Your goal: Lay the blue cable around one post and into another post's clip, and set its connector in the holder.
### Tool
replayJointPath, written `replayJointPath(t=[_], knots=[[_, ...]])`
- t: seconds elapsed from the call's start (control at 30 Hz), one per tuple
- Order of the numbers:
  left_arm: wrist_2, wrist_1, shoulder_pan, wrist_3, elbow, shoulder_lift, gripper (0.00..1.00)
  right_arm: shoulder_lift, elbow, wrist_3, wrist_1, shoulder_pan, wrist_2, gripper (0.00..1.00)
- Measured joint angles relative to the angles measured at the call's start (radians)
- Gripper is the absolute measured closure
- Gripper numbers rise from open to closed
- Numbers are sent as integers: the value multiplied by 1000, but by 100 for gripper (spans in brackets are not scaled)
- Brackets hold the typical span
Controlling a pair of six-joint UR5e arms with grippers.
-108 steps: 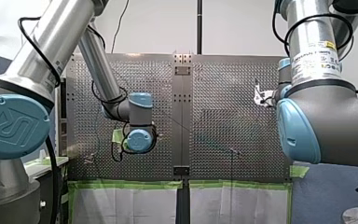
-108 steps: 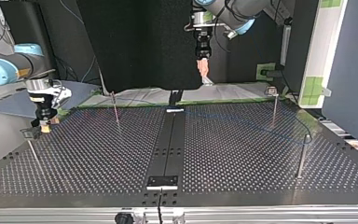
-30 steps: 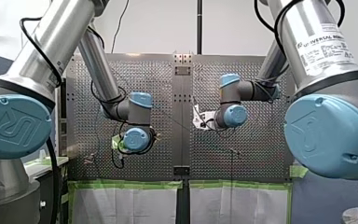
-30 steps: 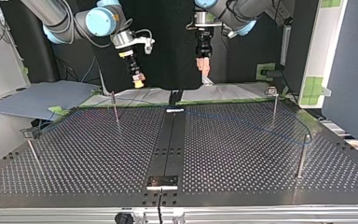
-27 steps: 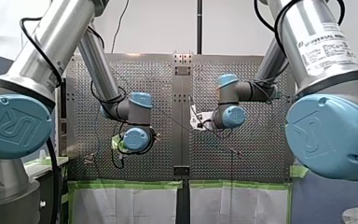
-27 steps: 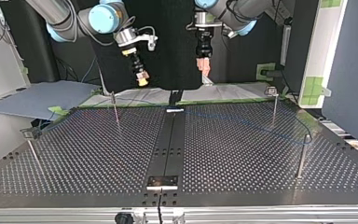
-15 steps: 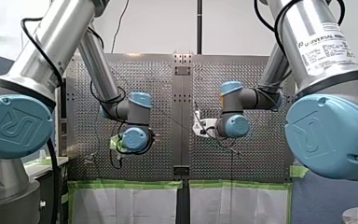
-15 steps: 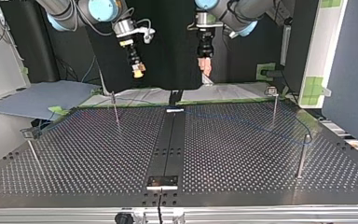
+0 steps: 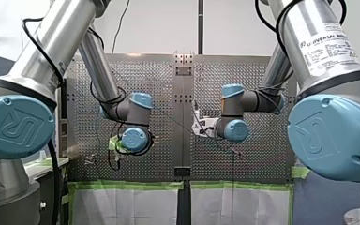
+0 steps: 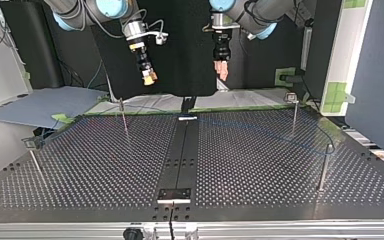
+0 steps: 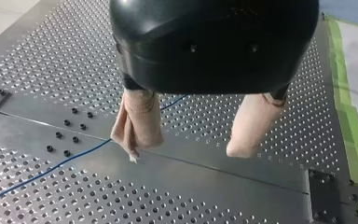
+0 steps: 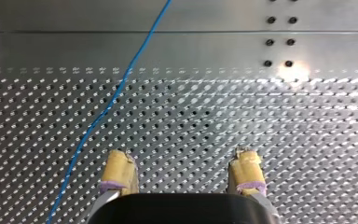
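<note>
The beige pads of my left gripper are spread wide with nothing between them. One pad hangs over the blue cable, which crosses the plain centre strip below and runs on over the perforated table. My right gripper also has its yellow pads wide apart and empty. The cable passes just beside one of those pads, not between the two, so neither arm has a hold on it.

In the top view both grippers hang well above the table in the upper middle of the frame, my right one left of centre and my left one right of centre. The cable lies flat in the right half, reaching from the centre strip to the thin post at lower right, where it bends. A second post stands at upper right, close to the cable's line.

The open fingers held high over the cable look like readiness for a descent and pinch, one arm probably to anchor it and the other to steer. I cannot make out the connector or its holder.
</note>
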Motion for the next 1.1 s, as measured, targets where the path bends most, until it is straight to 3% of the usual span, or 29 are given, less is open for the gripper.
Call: replayJointPath(t=[0.43,0.77,0.9,1.1], knots=[[-20,0,2,-3,0,0,0,75,-4,-2,-105,35,17,0],[-79,5,-2,3,0,-1,0,85,-16,22,-117,51,58,0],[-111,9,-5,11,0,-1,0,86,-16,29,-115,54,61,0],[-124,30,-7,16,0,0,0,86,-16,33,-117,55,59,0]])
